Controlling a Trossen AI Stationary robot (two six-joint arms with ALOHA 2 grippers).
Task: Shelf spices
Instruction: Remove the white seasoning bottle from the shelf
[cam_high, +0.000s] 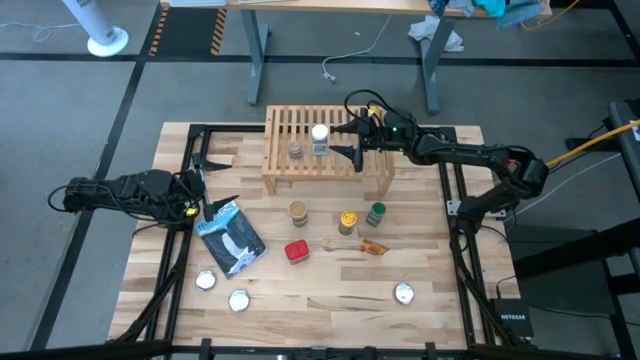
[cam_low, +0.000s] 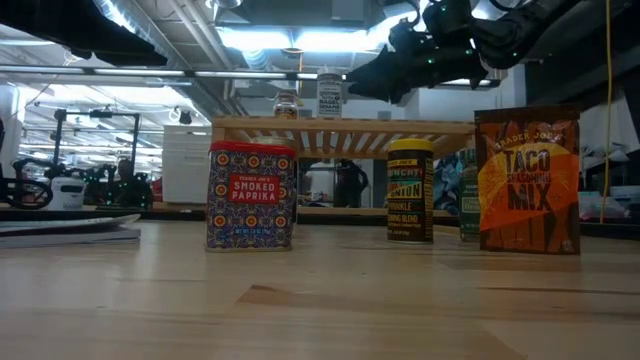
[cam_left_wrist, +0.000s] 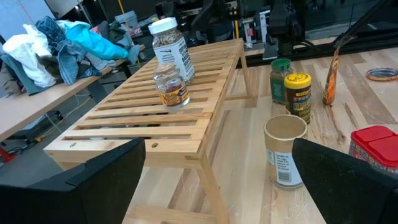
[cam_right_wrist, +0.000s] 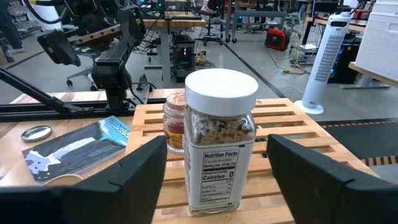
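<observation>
The light-wood shelf (cam_high: 325, 150) carries a white-lidded spice jar (cam_right_wrist: 220, 143) and, beside it, a small clear jar (cam_high: 297, 150), both upright on its slats. My right gripper (cam_high: 351, 139) is level at the shelf's right and open. Its fingers are just short of the white-lidded jar, not yet around it. On the table in front stand a tan-lidded jar (cam_high: 298, 212), a yellow-lidded jar (cam_high: 347, 222), a green-lidded jar (cam_high: 375, 213), a red tin (cam_high: 297, 250) and an orange packet (cam_high: 374, 247). My left gripper (cam_high: 207, 186) waits open at the table's left edge.
A blue-and-white pouch (cam_high: 232, 238) lies near my left gripper. Three flat silver discs (cam_high: 206, 281), (cam_high: 238, 299), (cam_high: 404, 293) lie toward the near edge. The shelf's slats to the right and left of the two jars are bare.
</observation>
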